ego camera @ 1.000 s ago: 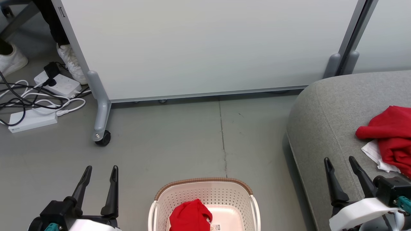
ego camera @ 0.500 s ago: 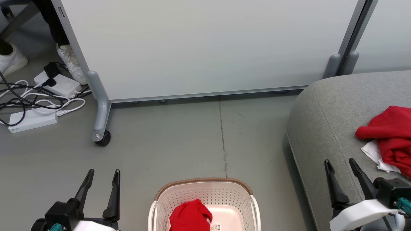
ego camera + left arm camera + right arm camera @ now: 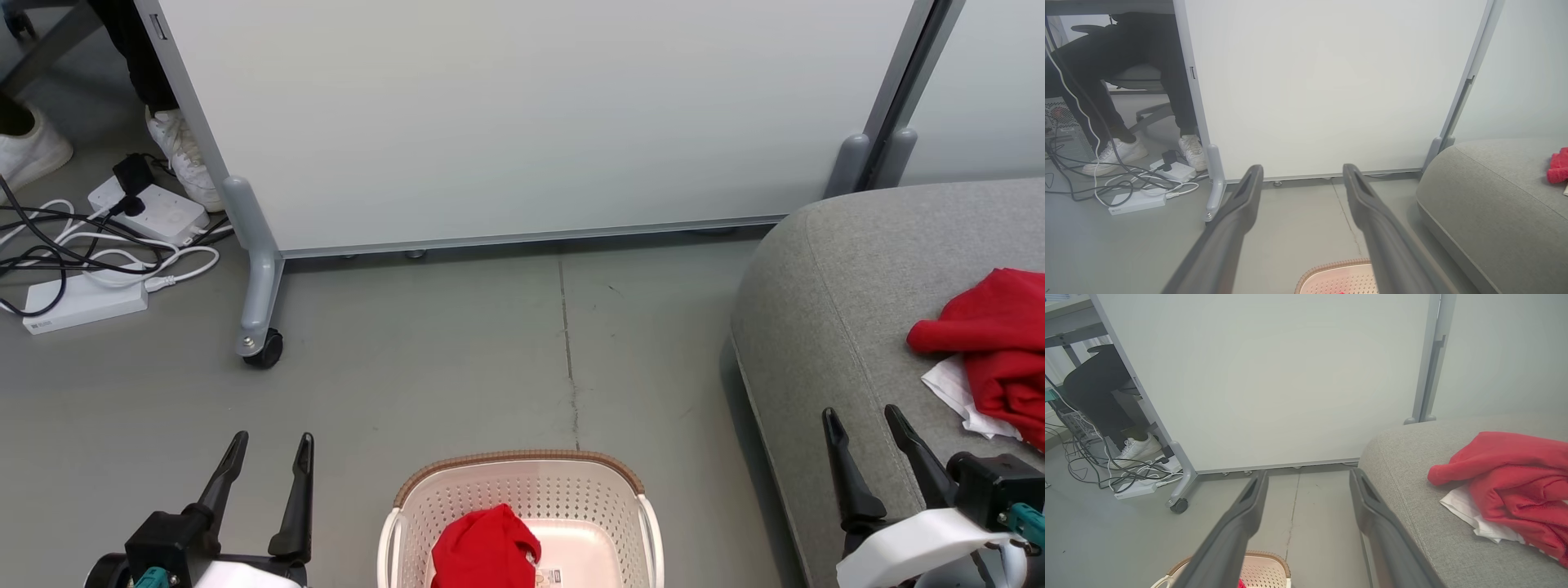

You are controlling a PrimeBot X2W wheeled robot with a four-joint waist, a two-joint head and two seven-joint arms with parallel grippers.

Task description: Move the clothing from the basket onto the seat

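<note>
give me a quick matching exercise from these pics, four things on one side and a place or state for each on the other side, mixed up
Column one:
1. basket
2. seat
3. power strip
4. left hand

Column two:
A. open, holding nothing
B. grey, with red and white clothing lying on it
C. white, lying on the floor
D. cream-white, with one red garment inside

Pairs: 1-D, 2-B, 3-C, 4-A
</note>
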